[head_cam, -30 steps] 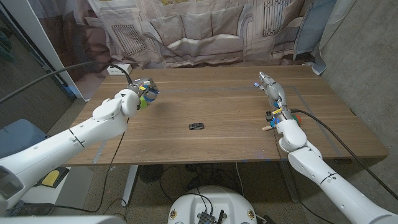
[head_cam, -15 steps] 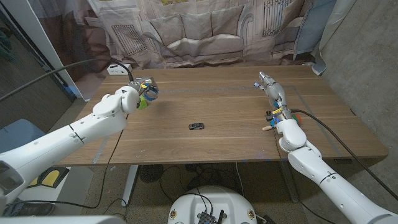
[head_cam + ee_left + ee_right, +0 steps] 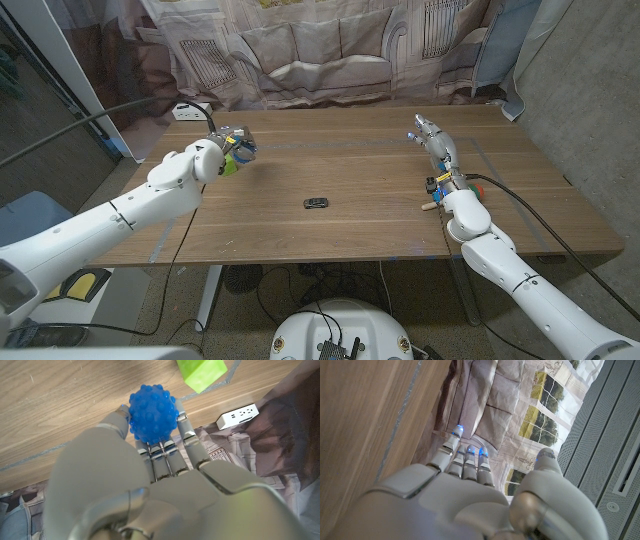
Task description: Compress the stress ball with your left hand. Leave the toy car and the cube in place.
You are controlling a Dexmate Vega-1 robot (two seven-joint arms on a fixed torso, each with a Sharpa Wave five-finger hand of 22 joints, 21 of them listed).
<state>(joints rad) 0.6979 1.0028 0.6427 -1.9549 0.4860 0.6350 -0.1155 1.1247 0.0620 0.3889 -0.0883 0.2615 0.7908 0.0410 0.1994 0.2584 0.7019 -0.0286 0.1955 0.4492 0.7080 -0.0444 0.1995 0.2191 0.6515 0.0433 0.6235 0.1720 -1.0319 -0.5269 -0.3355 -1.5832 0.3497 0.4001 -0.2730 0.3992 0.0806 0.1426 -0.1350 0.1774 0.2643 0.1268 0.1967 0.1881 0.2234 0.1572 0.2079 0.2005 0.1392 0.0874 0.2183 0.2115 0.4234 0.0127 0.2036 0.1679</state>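
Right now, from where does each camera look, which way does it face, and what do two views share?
Head view: fixed on the head, looks down at the wooden table; both arms, toy car, right hand.
Left wrist view: on the left wrist, looks along the left hand, which grips the blue stress ball; green cube beyond.
Right wrist view: on the right wrist, looks along the open right hand toward a printed curtain.
Shared: head and left wrist views both show the left hand and cube.

Right hand (image 3: 470, 495) empty, fingers (image 3: 470, 462) extended beside wooden table (image 3: 360, 420); curtain (image 3: 495, 405) behind.
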